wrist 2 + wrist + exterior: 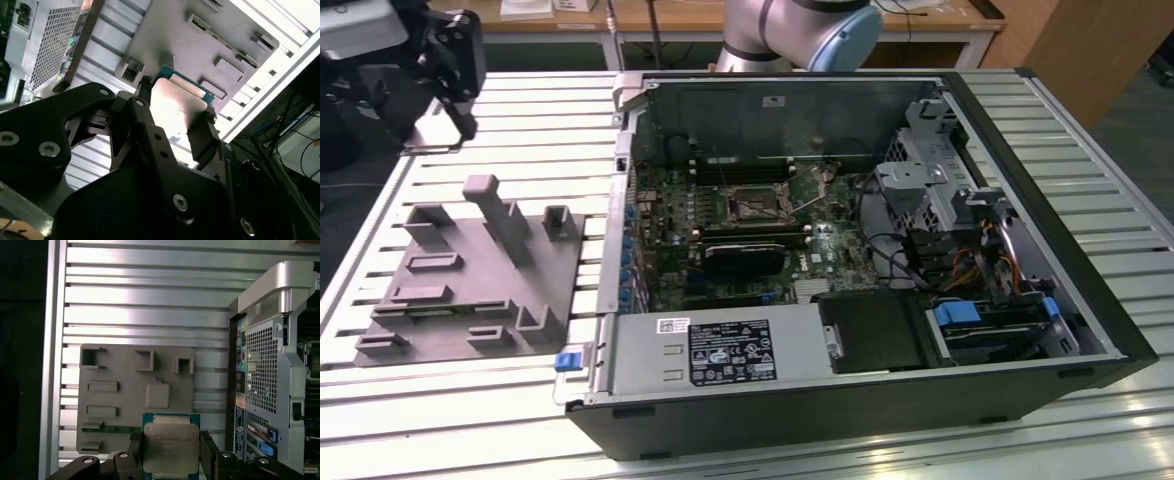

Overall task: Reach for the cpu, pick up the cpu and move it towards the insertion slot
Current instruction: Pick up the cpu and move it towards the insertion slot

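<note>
Gripper [171, 441]: at the exterior view's upper left, raised above the counter near the edge of the grey fixture; over it or just beside it, hard to say.
Fingers [207, 447]: clamped on two opposite edges of the cpu, one on each side. This probably keeps the faces untouched.
Cpu [170, 450]: held flat between the fingers with the metal lid towards the first wrist camera, apart from the fixture below. A level hold would suit a flat descent into a socket.
Fixture [467, 270]: lying on the counter just beside the case. Square pad [157, 395] in its middle bare; possibly the chip's seat.
Counter [1067, 110]: slatted metal, carrying the fixture and the case side by side.
Case [854, 400]: on its side with the panel off, so the board faces up and can be reached from above.
Insertion slot [754, 203]: mid-board, dark centre inside a shiny frame, well apart from the cpu and beyond the case wall.
Progress: pick-up judged done, with most of the carry to the slot left.
</note>
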Controlling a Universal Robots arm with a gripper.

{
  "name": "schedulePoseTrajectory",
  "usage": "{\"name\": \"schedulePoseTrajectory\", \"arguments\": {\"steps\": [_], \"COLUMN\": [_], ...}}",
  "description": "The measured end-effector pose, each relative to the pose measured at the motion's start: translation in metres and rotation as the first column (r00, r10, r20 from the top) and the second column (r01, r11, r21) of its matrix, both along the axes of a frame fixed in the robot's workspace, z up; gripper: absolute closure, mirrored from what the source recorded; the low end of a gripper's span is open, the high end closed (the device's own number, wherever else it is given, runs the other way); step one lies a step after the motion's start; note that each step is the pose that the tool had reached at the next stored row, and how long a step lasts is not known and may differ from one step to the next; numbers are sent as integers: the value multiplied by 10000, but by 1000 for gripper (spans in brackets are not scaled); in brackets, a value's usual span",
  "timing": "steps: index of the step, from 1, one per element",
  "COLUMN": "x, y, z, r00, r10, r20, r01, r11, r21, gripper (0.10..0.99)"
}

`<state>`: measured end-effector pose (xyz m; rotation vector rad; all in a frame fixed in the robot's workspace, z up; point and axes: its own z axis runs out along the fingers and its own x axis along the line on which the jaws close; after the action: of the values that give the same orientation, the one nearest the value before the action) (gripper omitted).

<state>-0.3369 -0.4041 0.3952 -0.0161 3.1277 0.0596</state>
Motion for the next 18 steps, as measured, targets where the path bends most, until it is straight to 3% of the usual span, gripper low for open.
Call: {"name": "schedulePoseTrajectory", "arguments": {"steps": [18], "x": [586], "y": [0], "z": [0], "r00": [10000], "r10": [1], "r20": [-1], "r01": [-1], "r11": [10000], "r21": [0], "gripper": [545]}}
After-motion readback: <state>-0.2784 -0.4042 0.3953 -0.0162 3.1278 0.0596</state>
